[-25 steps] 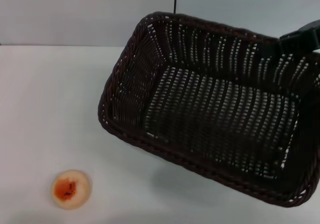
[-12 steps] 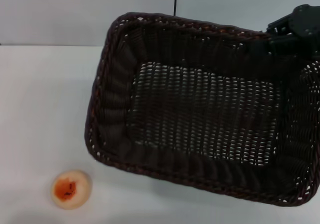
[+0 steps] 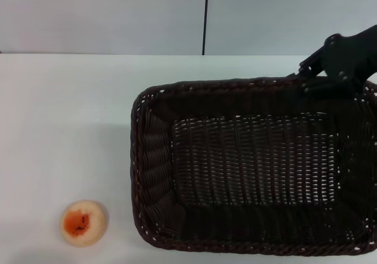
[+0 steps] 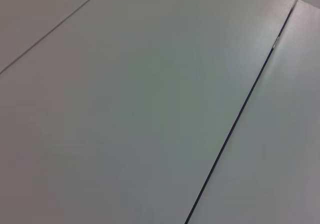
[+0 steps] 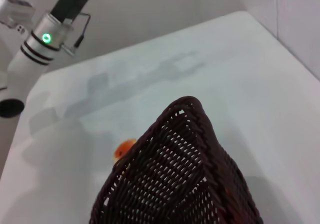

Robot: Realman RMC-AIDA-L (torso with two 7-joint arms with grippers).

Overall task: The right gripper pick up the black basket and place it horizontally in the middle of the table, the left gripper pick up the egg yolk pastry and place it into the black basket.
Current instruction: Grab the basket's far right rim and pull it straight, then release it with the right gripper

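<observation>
Black basket [image 3: 253, 175] cut off at right; right gripper [image 3: 330, 69] fingers on rim (grip indistinct).

Black basket [image 3: 253, 175] dark woven; egg yolk pastry [image 3: 83, 223] cream, orange-red centre; table [image 3: 65, 116] white.

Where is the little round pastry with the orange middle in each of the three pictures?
Head view: the egg yolk pastry sits on the table, low on the left, apart from the black basket.
Left wrist view: not in it; only plain pale panels show.
Right wrist view: an orange bit of it peeks out beside the basket's rim.
Shared landmark: the black basket, in the head and right wrist views.
</observation>
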